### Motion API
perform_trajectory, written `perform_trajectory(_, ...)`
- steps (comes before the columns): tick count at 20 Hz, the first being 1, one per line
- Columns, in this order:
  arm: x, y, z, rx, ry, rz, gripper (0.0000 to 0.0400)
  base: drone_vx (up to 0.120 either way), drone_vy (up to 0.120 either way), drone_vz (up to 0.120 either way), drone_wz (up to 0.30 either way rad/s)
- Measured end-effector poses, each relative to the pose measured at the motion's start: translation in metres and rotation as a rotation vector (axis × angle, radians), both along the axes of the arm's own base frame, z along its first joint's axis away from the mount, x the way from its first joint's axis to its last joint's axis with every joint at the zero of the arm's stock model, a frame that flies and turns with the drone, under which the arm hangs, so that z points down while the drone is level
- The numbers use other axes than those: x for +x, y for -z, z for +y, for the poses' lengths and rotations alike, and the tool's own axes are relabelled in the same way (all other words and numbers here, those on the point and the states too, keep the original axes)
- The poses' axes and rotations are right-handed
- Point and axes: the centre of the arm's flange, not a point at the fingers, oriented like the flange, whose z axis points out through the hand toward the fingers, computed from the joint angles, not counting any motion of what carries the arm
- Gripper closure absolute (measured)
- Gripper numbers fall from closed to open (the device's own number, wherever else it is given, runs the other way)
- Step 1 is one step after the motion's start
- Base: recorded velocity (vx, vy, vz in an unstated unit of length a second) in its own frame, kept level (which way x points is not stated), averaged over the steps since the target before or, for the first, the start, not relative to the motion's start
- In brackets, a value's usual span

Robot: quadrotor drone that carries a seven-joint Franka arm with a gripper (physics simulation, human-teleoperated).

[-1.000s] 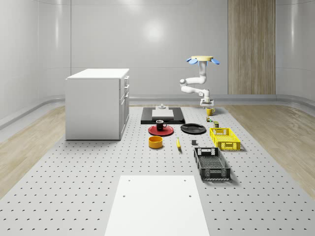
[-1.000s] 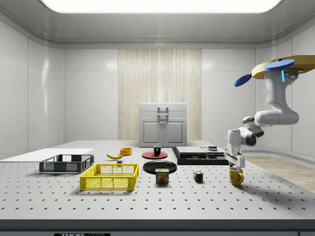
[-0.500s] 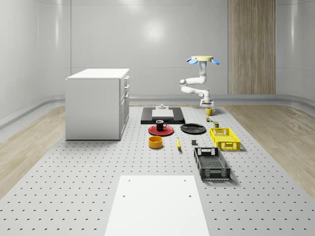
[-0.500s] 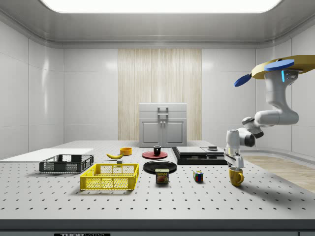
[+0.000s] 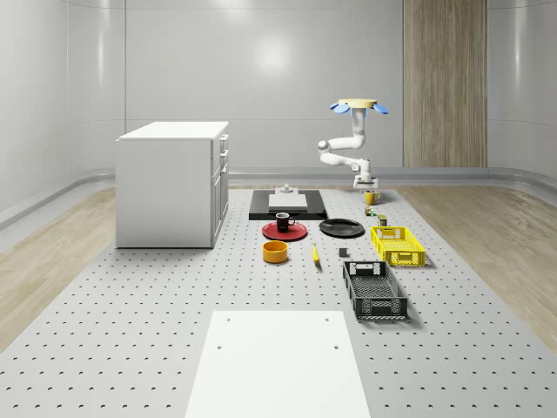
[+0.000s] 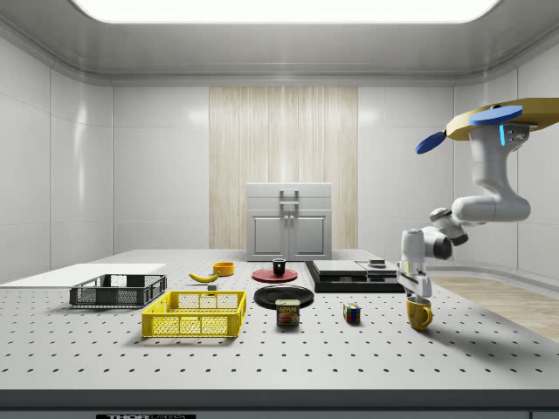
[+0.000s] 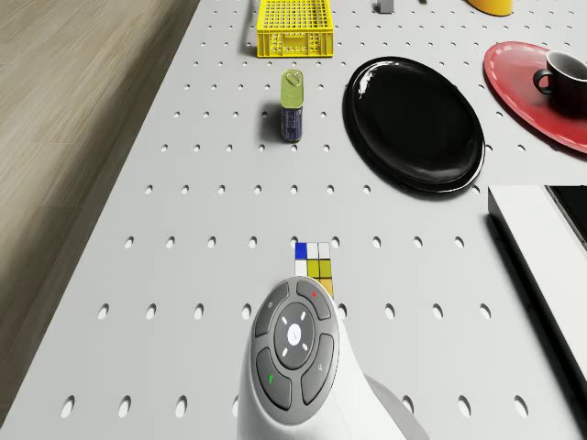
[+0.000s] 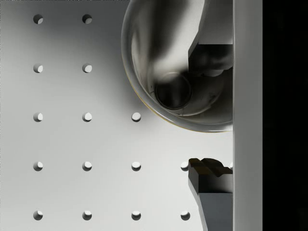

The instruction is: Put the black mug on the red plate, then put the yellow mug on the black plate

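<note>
The drone [image 6: 489,118] hovers above the tabletop [image 6: 288,349]; the gripper [image 6: 417,295], fingers spread, straddles the yellow mug [image 6: 419,313] wall. An off-centre pinch could tip it.

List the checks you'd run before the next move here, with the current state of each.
1. Black mug sits on the red plate: ok.
2. Black plate is free for the yellow mug: ok.
3. Yellow mug stands upright on the table: ok.
4. Fingers straddle the mug's wall, one inside and one outside: ok.
5. Fingers closed on the wall: not ok, gaps show in the wrist view.
6. Drone hovers above the mug's end of the table: ok.
</note>
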Motion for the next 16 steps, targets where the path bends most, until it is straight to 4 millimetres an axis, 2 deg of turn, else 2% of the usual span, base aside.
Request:
perform_trajectory(4,0.0,0.001,0.0,0.0,0.0,0.0,0.0254,0.0,0.0,0.0,0.0)
perform_trajectory(9,0.0,0.006,0.0,0.0,0.0,0.0,0.028,0.0,0.0,0.0,0.0)
perform_trajectory(13,0.0,0.02,0.0,0.0,0.0,0.0,0.0286,0.0,-0.01,0.11,0.0)
perform_trajectory(16,0.0,0.029,0.0,0.0,0.0,0.0,0.0288,0.12,-0.12,0.12,0.0)
